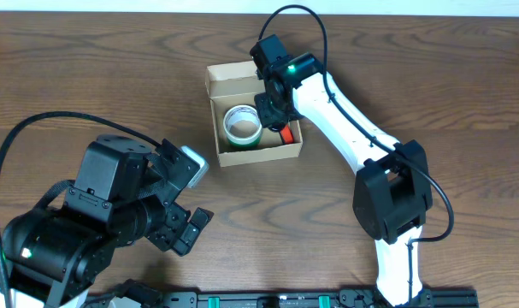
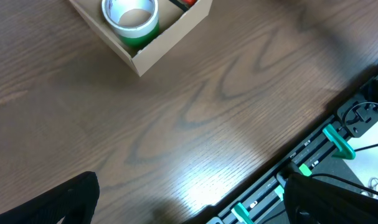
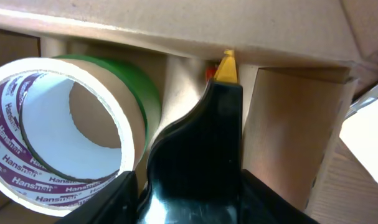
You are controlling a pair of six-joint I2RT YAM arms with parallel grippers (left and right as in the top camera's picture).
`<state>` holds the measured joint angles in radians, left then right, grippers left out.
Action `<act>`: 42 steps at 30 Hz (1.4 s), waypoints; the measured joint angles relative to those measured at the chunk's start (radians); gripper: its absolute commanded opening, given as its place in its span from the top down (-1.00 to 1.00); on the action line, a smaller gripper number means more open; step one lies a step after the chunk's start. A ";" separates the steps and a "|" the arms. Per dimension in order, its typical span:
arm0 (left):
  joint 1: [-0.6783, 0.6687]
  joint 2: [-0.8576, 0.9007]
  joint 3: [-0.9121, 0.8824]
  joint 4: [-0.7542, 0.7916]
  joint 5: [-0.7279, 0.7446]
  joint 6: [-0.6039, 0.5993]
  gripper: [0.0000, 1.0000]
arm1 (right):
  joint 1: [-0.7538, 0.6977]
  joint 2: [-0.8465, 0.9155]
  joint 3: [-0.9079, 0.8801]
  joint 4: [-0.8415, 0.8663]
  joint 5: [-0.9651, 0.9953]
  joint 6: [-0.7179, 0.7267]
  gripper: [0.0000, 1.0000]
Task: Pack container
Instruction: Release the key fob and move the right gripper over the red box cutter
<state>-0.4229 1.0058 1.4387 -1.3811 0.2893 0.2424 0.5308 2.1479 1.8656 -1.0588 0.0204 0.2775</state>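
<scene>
Your right claw (image 1: 274, 114) straddles a black tool (image 3: 198, 143) in the cardboard box (image 1: 255, 155); I can't tell if it's gripping. Pull out crooked and you could snag the tape roll (image 1: 243, 137).

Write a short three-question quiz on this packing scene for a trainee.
1. True or false: the cardboard box has its lid shut.
2. The green tape roll lies: A) inside the box, B) on the bare table, C) between the left jaws.
3. Which arm reaches into the box?

Key: 1 false, the flap stands open. 2 A. 3 the right arm.
</scene>
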 measured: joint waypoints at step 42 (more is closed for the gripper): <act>0.000 0.000 0.000 0.000 0.000 0.000 -0.90 | -0.468 -0.172 -0.245 -0.119 0.103 -0.159 -0.61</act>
<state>-0.4229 1.0058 1.4387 -1.3808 0.2893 0.2420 0.0631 1.9762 1.6203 -1.1774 0.1230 0.1188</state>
